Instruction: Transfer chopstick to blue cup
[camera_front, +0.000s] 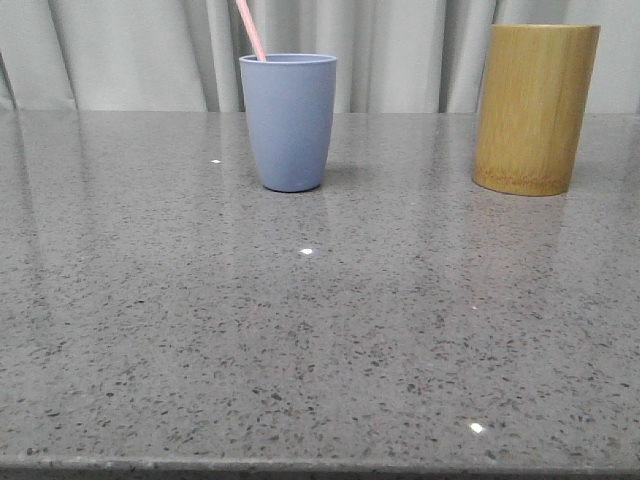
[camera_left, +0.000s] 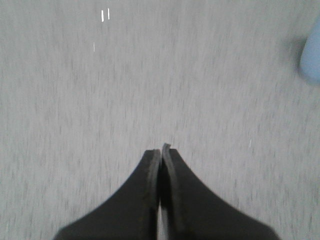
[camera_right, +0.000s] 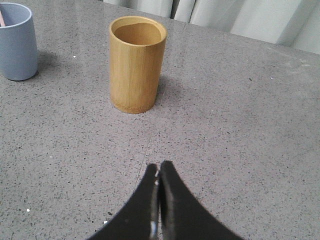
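- Two cups upright on a grey speckled table (camera_front: 320, 330), well apart from each other, pale curtain (camera_front: 150, 50) hanging behind both.
- Blue cup (camera_front: 289, 121) taken as the landmark: smooth, no handle, tapering a little toward the base, standing upright on the far part of the tabletop.
- Chopstick (camera_front: 250, 28) standing inside the blue cup, pale pink, leaning against the rim on the cup's left side, upper length tilting up and to the left and cut off by the edge of the front view.
- Lower end of the chopstick hidden by the cup wall; a pink sliver just visible inside the rim in the right wrist view as well.
- Bamboo cup (camera_front: 535, 108) well to the right of the blue cup, taller and wider, yellow-brown, straight-sided, upright, open mouth showing nothing inside in the right wrist view.
- Left gripper (camera_left: 161, 148) over bare tabletop, well apart from the blue cup, whose blurred wall sits at the margin of the left wrist view; black fingers pressed together with nothing between them.
- Right gripper (camera_right: 159, 167) over bare tabletop on the near side of the bamboo cup, farther still from the blue cup; fingers closed tight against each other, holding nothing.
- Small bright light reflections scattered over the tabletop in front of the blue cup.
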